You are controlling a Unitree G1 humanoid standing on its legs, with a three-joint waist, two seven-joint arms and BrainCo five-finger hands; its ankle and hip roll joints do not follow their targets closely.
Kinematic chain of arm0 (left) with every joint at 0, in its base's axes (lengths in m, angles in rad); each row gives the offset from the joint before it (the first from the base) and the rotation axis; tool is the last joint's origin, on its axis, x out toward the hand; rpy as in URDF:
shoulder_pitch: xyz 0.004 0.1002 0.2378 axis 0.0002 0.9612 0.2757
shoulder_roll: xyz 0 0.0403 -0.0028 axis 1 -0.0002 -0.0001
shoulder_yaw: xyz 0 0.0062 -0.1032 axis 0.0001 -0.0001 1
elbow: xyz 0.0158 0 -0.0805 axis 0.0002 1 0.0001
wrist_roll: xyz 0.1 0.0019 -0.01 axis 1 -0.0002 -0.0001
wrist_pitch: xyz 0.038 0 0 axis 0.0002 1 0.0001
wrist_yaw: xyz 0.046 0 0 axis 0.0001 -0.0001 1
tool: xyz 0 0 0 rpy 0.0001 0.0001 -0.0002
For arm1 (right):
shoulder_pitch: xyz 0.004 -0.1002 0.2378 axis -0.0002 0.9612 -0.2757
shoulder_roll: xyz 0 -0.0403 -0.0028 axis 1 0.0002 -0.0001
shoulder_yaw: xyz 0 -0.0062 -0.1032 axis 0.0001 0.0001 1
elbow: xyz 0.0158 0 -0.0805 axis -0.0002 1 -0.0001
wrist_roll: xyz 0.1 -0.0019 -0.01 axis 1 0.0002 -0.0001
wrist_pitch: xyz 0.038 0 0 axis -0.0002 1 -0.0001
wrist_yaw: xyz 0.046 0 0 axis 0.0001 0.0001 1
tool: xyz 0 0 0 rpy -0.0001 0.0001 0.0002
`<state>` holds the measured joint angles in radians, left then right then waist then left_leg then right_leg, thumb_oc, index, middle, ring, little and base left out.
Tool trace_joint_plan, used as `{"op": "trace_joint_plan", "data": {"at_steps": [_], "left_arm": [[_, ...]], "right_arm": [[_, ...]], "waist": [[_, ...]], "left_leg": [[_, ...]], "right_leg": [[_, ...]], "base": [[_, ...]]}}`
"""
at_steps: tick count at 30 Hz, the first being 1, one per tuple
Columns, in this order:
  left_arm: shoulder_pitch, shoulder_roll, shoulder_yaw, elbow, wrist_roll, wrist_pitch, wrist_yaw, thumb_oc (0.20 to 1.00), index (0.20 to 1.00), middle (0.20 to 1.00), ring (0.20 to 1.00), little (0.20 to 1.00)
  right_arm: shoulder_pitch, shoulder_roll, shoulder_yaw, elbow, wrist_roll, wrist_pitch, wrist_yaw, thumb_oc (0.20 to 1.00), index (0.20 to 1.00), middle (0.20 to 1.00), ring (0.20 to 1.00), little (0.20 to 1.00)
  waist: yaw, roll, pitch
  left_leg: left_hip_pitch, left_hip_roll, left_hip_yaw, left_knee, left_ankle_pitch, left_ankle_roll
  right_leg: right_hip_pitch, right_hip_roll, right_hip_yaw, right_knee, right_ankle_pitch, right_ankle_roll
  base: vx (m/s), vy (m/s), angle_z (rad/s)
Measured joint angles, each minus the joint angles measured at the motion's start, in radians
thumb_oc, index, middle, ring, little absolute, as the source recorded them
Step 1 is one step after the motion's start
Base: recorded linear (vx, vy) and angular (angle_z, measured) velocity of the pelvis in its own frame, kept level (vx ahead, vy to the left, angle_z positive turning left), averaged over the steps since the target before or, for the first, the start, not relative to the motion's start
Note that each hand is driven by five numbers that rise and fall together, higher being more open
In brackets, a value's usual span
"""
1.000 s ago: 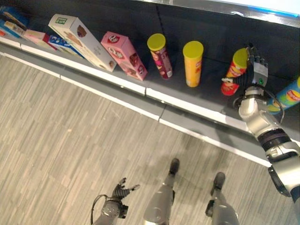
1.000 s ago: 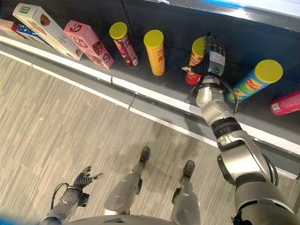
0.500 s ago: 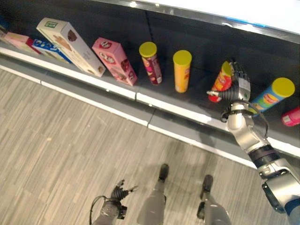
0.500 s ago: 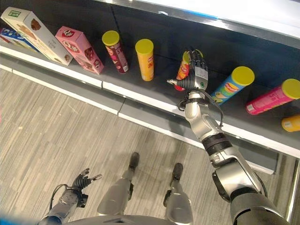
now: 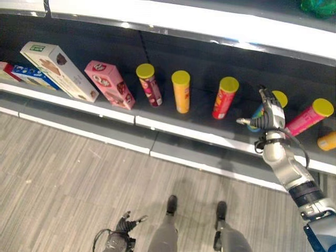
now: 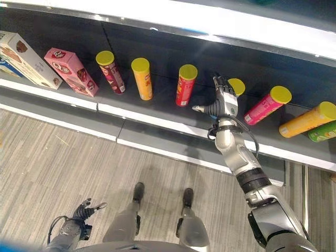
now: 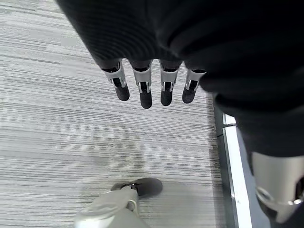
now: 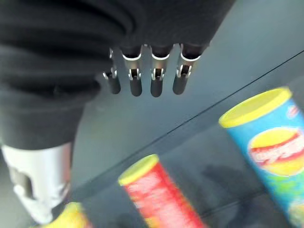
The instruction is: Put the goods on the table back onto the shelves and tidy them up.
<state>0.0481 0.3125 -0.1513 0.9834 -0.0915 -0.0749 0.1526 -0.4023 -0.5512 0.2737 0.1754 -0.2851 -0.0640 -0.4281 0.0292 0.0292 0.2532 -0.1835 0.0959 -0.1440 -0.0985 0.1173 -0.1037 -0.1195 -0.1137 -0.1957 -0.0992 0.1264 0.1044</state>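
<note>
L hand (image 5: 124, 227): low over floor (image 5: 63, 173), fingers relaxed, holds nothing.
R hand (image 6: 223, 104): raised at shelf (image 6: 157, 118) front edge, fingers straight, empty, before blue can (image 8: 273, 137).
Red can (image 6: 185, 85): upright on shelf, near R hand.

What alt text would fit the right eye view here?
The robot's right hand, fingers straight, is raised at a dark shelf between a red can and a blue can that it partly hides. Yellow-lidded cans and boxes line the shelf; the left hand hangs low over the grey floor.
</note>
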Motion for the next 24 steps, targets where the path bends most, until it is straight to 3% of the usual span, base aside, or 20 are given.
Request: {"op": "trace_joint_plan", "data": {"at_steps": [3, 6, 7, 9, 11, 13, 14, 16, 19, 22, 24], "left_arm": [[0.017, -0.002, 0.022, -0.008, 0.010, 0.001, -0.003, 1.000, 1.000, 1.000, 1.000, 1.000], [0.019, 0.003, 0.058, -0.013, 0.028, 0.011, -0.027, 1.000, 1.000, 1.000, 1.000, 1.000], [0.025, 0.016, 0.065, -0.011, 0.030, 0.012, -0.058, 1.000, 1.000, 1.000, 1.000, 1.000], [0.021, 0.019, 0.060, -0.007, 0.037, 0.014, -0.080, 1.000, 1.000, 1.000, 1.000, 1.000], [0.019, 0.020, 0.051, -0.025, 0.046, 0.007, -0.107, 1.000, 1.000, 1.000, 1.000, 1.000], [0.015, 0.023, 0.027, -0.029, 0.054, 0.007, -0.127, 1.000, 1.000, 1.000, 1.000, 1.000], [0.019, 0.022, 0.015, -0.029, 0.057, 0.003, -0.141, 1.000, 1.000, 1.000, 1.000, 1.000], [0.018, 0.023, 0.010, -0.025, 0.056, -0.002, -0.149, 1.000, 1.000, 1.000, 1.000, 1.000], [0.015, 0.012, -0.001, 0.012, 0.053, -0.002, -0.157, 1.000, 1.000, 1.000, 1.000, 1.000], [0.017, -0.004, -0.002, 0.053, 0.042, -0.001, -0.158, 1.000, 1.000, 1.000, 1.000, 1.000], [0.016, -0.004, -0.011, 0.065, 0.026, 0.001, -0.158, 1.000, 1.000, 1.000, 1.000, 1.000]], "right_arm": [[0.115, 0.000, -0.001, -0.066, 0.187, -0.055, 0.120, 1.000, 1.000, 1.000, 1.000, 1.000], [0.295, 0.014, -0.054, -0.121, 0.517, -0.085, 0.327, 1.000, 1.000, 1.000, 1.000, 1.000], [0.455, -0.004, -0.011, -0.124, 0.719, -0.068, 0.511, 1.000, 1.000, 1.000, 1.000, 1.000], [0.527, -0.034, 0.043, -0.102, 0.781, -0.044, 0.614, 1.000, 1.000, 1.000, 1.000, 1.000], [0.579, -0.081, 0.099, -0.028, 0.810, -0.002, 0.716, 1.000, 1.000, 1.000, 1.000, 1.000], [0.620, -0.048, 0.102, 0.131, 0.813, 0.008, 0.777, 1.000, 1.000, 1.000, 1.000, 1.000], [0.619, -0.022, 0.102, 0.282, 0.806, 0.047, 0.784, 1.000, 1.000, 1.000, 1.000, 1.000], [0.634, 0.019, 0.068, 0.425, 0.764, 0.039, 0.782, 1.000, 1.000, 1.000, 1.000, 1.000], [0.568, 0.174, -0.068, 0.817, 0.663, 0.033, 0.688, 1.000, 1.000, 1.000, 1.000, 1.000], [0.504, 0.272, -0.167, 1.052, 0.566, 0.040, 0.570, 1.000, 1.000, 1.000, 1.000, 1.000], [0.477, 0.284, -0.187, 1.097, 0.549, 0.057, 0.524, 1.000, 1.000, 1.000, 1.000, 1.000]], "waist": [[-0.004, -0.007, -0.014], [-0.025, -0.026, -0.026], [-0.038, -0.049, -0.044], [-0.073, -0.065, -0.053], [-0.080, -0.077, -0.068], [-0.081, -0.093, -0.093], [-0.083, -0.098, -0.108], [-0.085, -0.102, -0.117], [-0.087, -0.097, -0.149], [-0.104, -0.071, -0.181], [-0.107, -0.054, -0.197]], "left_leg": [[0.010, -0.001, 0.006, 0.000, -0.001, -0.001], [0.027, -0.001, 0.013, 0.000, -0.013, -0.001], [0.031, 0.001, 0.023, 0.000, -0.022, -0.001], [0.035, 0.000, 0.029, 0.000, -0.023, -0.001], [0.050, 0.001, 0.041, -0.001, -0.023, 0.000], [0.065, 0.004, 0.058, 0.000, -0.028, 0.001], [0.074, 0.003, 0.064, -0.001, -0.031, 0.002], [0.084, 0.005, 0.079, -0.001, -0.033, 0.002], [0.100, 0.011, 0.095, -0.001, -0.038, 0.002], [0.105, 0.021, 0.106, -0.001, -0.042, 0.002], [0.105, 0.025, 0.108, -0.001, -0.042, 0.001]], "right_leg": [[0.007, -0.001, 0.003, 0.000, 0.000, -0.001], [0.021, -0.003, 0.007, 0.000, -0.004, 0.000], [0.029, -0.003, 0.015, 0.000, -0.008, -0.001], [0.029, -0.005, 0.019, 0.000, -0.011, 0.001], [0.042, -0.007, 0.019, -0.001, -0.022, -0.001], [0.045, -0.006, 0.036, -0.001, -0.025, 0.003], [0.056, -0.006, 0.042, -0.003, -0.025, 0.004], [0.055, -0.006, 0.057, -0.004, -0.025, 0.005], [0.059, 0.000, 0.074, -0.005, -0.024, 0.005], [0.059, 0.009, 0.085, -0.005, -0.024, 0.004], [0.059, 0.013, 0.085, -0.005, -0.024, 0.004]], "base": [[0.02, 0.007, -0.03], [0.03, 0.007, -0.04], [0.05, 0.012, -0.16], [0.02, 0.006, -0.07], [0.04, 0.017, -0.03], [0.03, 0.009, -0.21], [0.04, 0.005, -0.19], [0.04, 0.007, -0.20], [0.03, 0.006, -0.18], [0.04, 0.002, -0.15], [0.04, 0.007, -0.02]]}}
